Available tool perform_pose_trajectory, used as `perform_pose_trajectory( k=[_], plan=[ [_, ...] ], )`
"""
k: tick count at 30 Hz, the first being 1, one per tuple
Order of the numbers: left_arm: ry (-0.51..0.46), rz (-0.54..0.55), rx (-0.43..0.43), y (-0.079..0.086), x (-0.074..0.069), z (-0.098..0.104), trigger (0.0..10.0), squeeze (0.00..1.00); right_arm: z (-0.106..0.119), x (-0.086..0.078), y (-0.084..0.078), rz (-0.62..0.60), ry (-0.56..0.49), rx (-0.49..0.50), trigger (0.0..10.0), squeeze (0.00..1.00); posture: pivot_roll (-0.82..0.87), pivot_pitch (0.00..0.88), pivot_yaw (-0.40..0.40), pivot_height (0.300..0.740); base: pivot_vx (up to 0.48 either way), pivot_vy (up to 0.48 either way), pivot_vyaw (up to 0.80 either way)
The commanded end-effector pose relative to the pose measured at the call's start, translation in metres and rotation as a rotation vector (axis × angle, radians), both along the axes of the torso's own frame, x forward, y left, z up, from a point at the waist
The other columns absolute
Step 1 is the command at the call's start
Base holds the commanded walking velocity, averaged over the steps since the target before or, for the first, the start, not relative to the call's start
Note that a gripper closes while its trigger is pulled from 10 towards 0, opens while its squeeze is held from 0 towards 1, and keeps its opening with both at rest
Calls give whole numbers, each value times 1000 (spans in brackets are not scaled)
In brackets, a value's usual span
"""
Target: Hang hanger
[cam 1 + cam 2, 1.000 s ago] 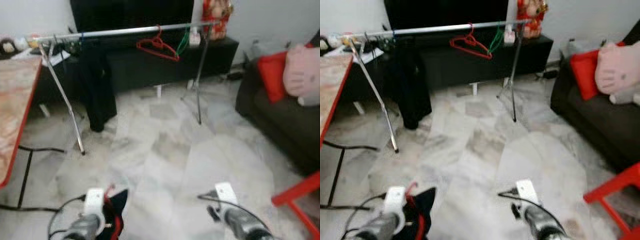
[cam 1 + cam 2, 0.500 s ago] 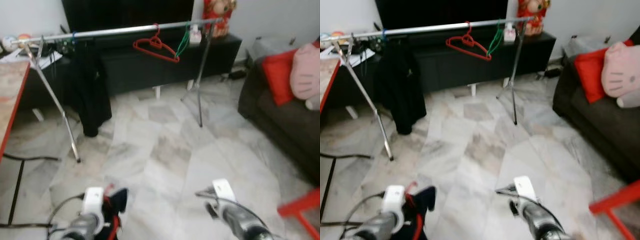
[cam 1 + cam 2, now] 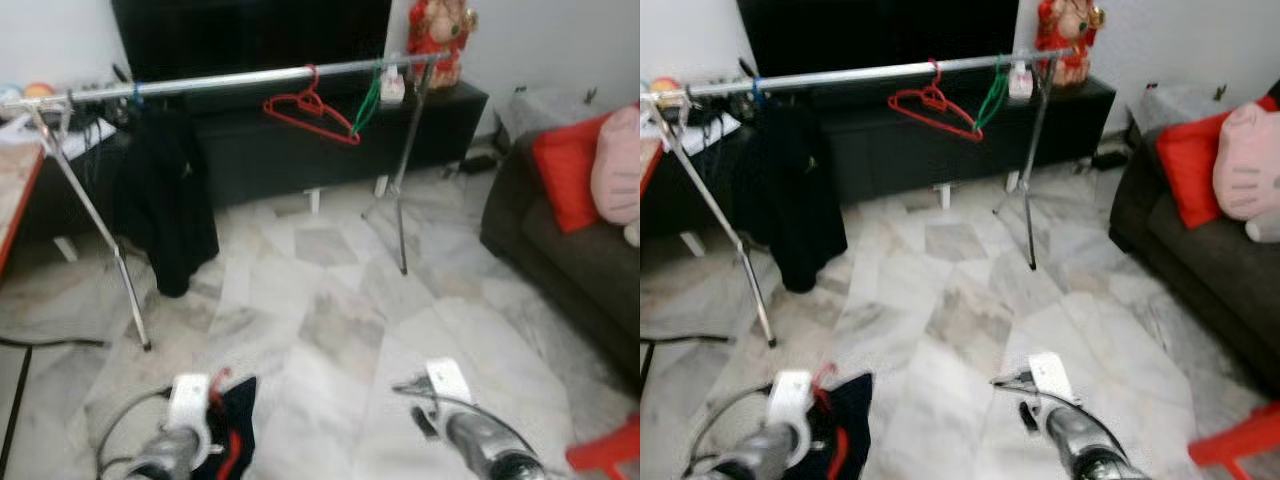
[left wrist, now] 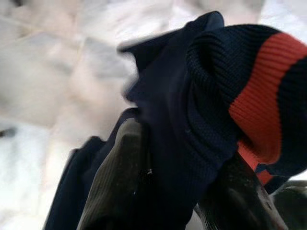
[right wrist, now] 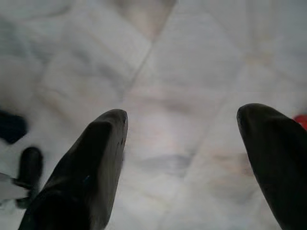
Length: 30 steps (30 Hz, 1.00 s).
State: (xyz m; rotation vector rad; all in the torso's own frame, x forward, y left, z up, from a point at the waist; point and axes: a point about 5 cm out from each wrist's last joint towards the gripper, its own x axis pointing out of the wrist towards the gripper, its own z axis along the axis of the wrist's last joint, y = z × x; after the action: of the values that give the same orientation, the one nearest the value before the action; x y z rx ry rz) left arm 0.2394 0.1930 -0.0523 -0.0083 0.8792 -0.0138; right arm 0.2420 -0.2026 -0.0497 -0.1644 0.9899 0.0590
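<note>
A silver clothes rail [image 3: 250,78] stands ahead across the marble floor. On it hang a red hanger [image 3: 312,103], a green hanger [image 3: 365,95] and a black garment [image 3: 165,200]. Low at the left, my left gripper [image 4: 182,191] is shut on a navy knitted garment [image 4: 201,96] with a red stripe. A red hook [image 3: 217,378] sticks up beside that wrist. The garment hides part of the right finger. My right gripper [image 5: 182,115] hangs open over bare floor, with nothing between its fingers.
A black TV cabinet [image 3: 300,140] runs behind the rail, with a red figurine [image 3: 440,40] on it. A dark sofa [image 3: 560,250] with a red cushion [image 3: 565,170] lies at the right, a red frame [image 3: 610,460] at the bottom right, a table edge [image 3: 12,200] at the left.
The whole picture has shifted: the camera has moved, the table has slid off to the left and the rail looks nearer. Both arms hold the same pose, garment still held.
</note>
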Motion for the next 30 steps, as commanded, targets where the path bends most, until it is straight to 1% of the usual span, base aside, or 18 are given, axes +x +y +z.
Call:
perform_pose_trajectory(
  k=[1,25,30],
  plan=[
    [-5,10,32,12,2,3,10000,0,3,6,8,22,-18,15,10000,0,10,0,-52,740,349,0,0],
    [-10,12,37,12,2,3,10000,0,3,6,8,33,-14,7,10000,0,14,0,-56,740,345,0,0],
    [-36,42,26,12,3,4,10000,0,3,6,8,35,-13,5,10000,0,18,0,-57,740,343,0,0]
  ],
)
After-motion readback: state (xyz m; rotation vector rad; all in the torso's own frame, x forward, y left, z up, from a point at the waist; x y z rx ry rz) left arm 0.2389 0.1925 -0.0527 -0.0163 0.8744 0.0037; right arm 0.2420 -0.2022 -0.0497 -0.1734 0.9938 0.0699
